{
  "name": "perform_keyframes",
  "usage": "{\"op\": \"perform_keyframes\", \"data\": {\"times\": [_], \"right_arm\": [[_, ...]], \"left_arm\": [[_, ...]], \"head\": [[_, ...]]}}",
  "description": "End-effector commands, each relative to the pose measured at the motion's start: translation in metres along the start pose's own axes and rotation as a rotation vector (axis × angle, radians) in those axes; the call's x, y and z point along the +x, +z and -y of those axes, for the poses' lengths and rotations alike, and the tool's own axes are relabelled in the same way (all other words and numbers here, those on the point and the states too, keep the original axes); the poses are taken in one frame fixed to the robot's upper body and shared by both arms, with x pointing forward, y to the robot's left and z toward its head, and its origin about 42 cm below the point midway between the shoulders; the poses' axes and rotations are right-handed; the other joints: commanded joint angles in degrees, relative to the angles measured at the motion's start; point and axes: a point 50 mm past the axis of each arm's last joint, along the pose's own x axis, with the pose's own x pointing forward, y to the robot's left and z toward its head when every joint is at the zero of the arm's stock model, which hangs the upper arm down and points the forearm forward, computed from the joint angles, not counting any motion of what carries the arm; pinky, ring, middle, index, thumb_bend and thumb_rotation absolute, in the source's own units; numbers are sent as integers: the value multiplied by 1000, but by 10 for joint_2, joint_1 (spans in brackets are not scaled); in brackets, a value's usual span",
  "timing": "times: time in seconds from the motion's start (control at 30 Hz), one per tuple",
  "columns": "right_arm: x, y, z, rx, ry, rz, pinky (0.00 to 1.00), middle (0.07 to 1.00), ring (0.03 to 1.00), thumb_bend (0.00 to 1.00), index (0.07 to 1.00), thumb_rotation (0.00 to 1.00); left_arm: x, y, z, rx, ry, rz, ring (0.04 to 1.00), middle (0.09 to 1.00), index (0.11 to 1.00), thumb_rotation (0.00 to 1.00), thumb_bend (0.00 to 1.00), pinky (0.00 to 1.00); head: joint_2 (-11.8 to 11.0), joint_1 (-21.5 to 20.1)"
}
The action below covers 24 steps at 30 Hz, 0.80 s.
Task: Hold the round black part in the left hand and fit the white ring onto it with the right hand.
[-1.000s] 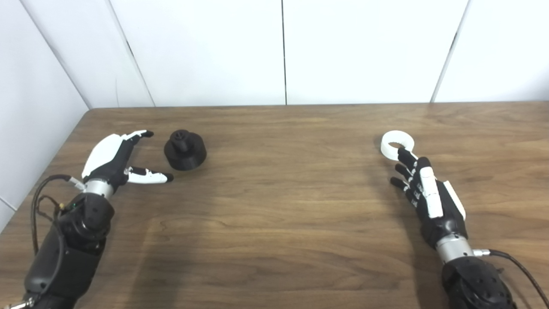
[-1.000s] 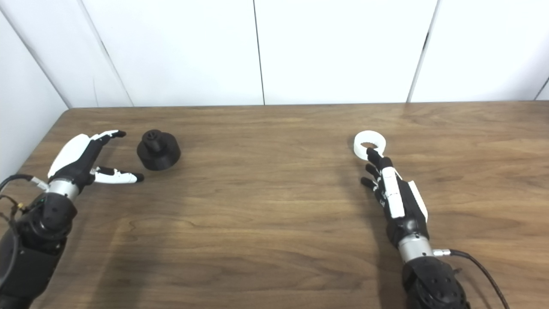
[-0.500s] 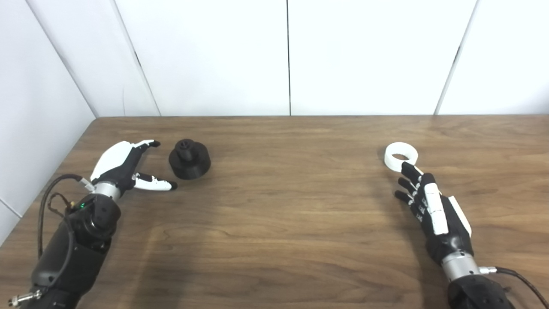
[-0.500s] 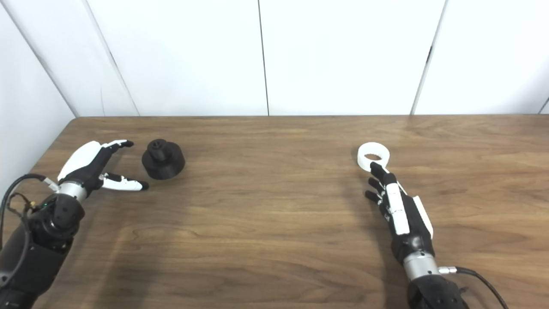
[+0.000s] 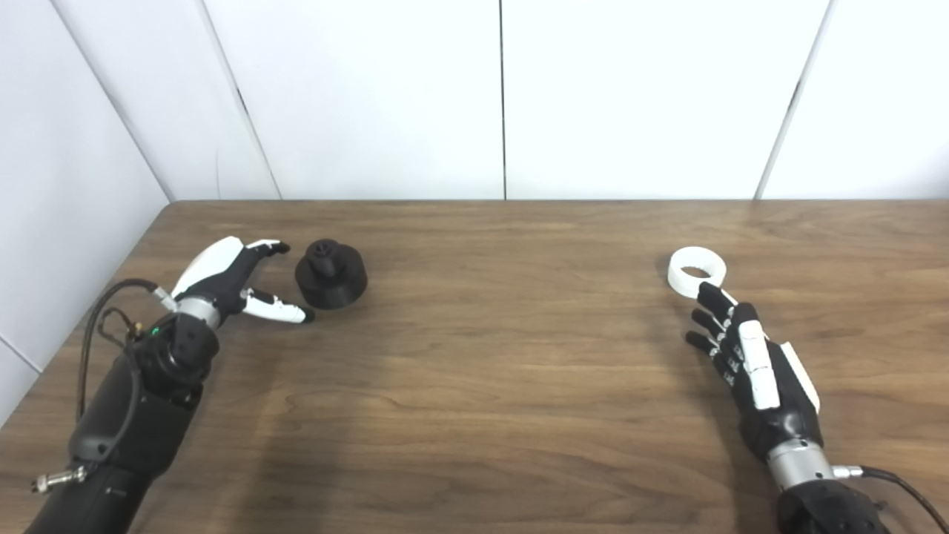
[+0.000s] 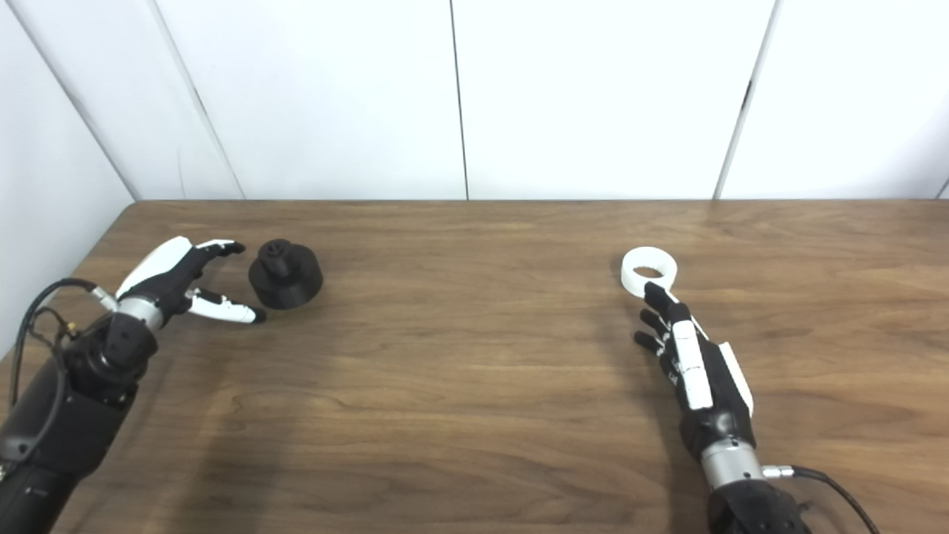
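We see left hand [image 5: 230, 285] spread beside part [image 5: 331, 273] (near left edge); right hand [image 5: 749, 356] spread, fingertips at ring [image 5: 695, 270]; table [image 5: 489, 356] middle bare.

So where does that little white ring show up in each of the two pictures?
Left eye view: the small white plastic ring lies flat on the brown wooden table, right of centre, just beyond the right hand.
Right eye view: the same ring, a little nearer the middle of the picture.
Shared landmark: the vertical seam in the white wall panels, well to the ring's left in both.
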Motion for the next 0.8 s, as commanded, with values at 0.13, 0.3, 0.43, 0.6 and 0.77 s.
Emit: {"op": "perform_keyframes", "data": {"times": [0.13, 0.3, 0.43, 0.6, 0.77], "right_arm": [[0, 6, 0, 7, 3, 38, 871, 933, 928, 553, 891, 986], [-1, 5, -1, 7, 0, 32, 870, 937, 932, 545, 893, 995], [-2, 5, -2, 10, -2, 30, 869, 941, 936, 542, 896, 989], [-2, 4, -3, 12, -9, 30, 864, 933, 929, 535, 891, 990], [-2, 5, -3, 11, -11, 33, 872, 935, 932, 543, 894, 996]], "left_arm": [[9, 16, -34, 24, 38, 23, 973, 936, 873, 320, 962, 842], [11, 20, -32, 18, 27, 21, 976, 940, 864, 319, 952, 847], [12, 22, -32, 8, 18, 24, 976, 940, 865, 323, 949, 866], [12, 26, -32, 9, 4, 40, 972, 936, 868, 335, 942, 871], [16, 30, -29, 23, -12, 45, 977, 942, 862, 340, 937, 870]], "head": [[2, -1], [3, -2], [4, -3], [4, -4], [5, -9]]}}
